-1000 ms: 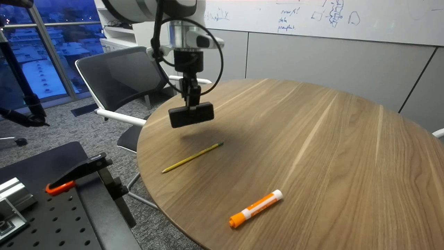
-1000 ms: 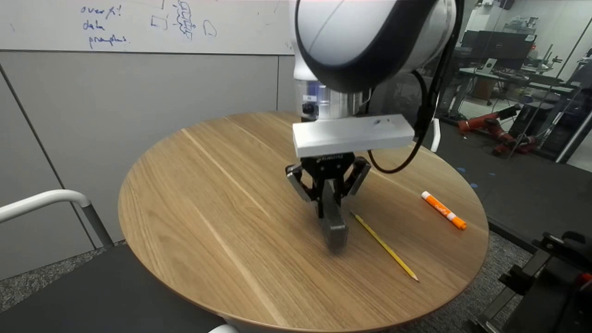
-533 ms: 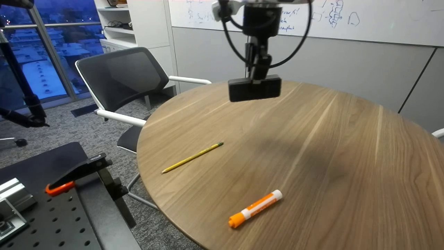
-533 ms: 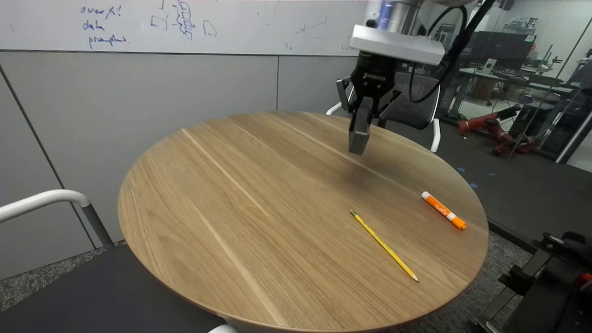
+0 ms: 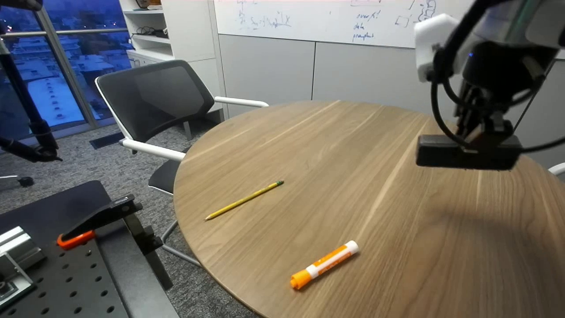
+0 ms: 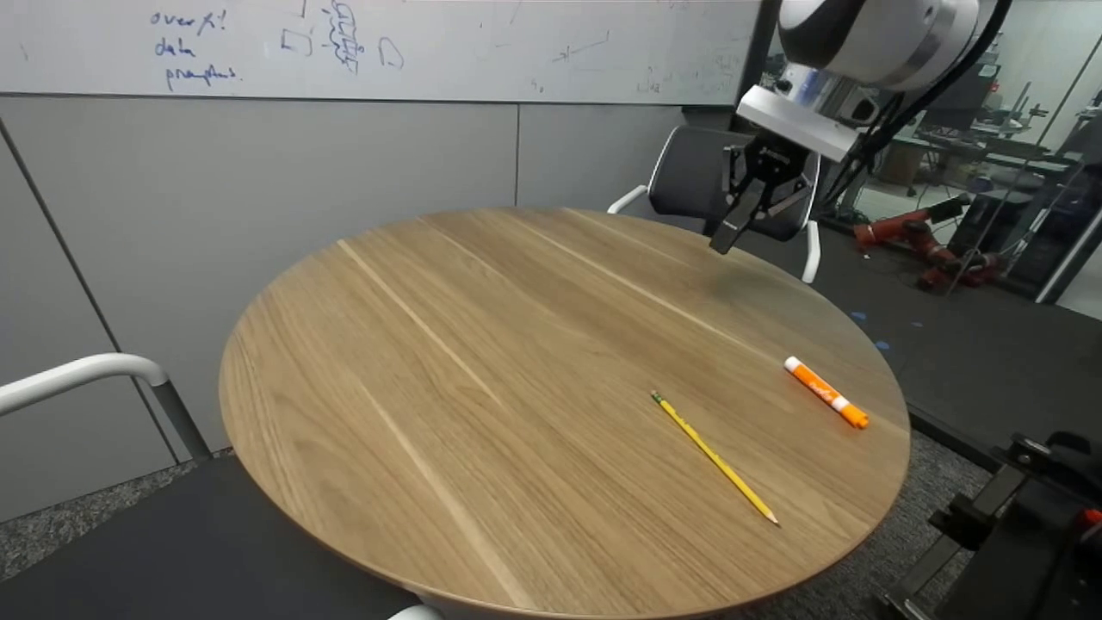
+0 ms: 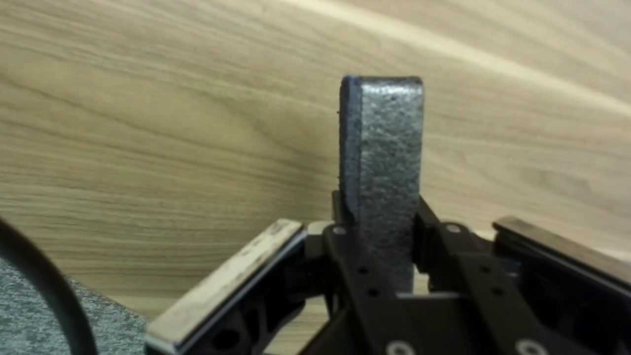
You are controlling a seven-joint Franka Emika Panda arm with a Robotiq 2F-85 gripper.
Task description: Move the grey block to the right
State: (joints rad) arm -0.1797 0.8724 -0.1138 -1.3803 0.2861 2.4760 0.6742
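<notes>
The grey block (image 7: 389,148) hangs above the desk (image 5: 287,150), pinched between the 2 fingers (image 7: 427,236), which are closed on it to its thickness, 1 against each broad side. It is held on edge: in the wrist view its narrow upper edge faces up at the view, and its long axis runs straight from between the fingers toward the top, 1 rounded end reaching well past them.

In an exterior view the grey block (image 5: 468,152) is at the right, long axis side to side and close to level, a broad side showing, the fingers near its middle; a soft shadow (image 5: 481,229) falls on the desk below. In an exterior view the grey block (image 6: 738,222) is strongly foreshortened, its near end pointing down and to the left.

The yellow pencil (image 5: 244,201) and the orange-and-white marker (image 5: 325,266) lie on the desk, well apart from the block, both slanting where the block is nearly level.
</notes>
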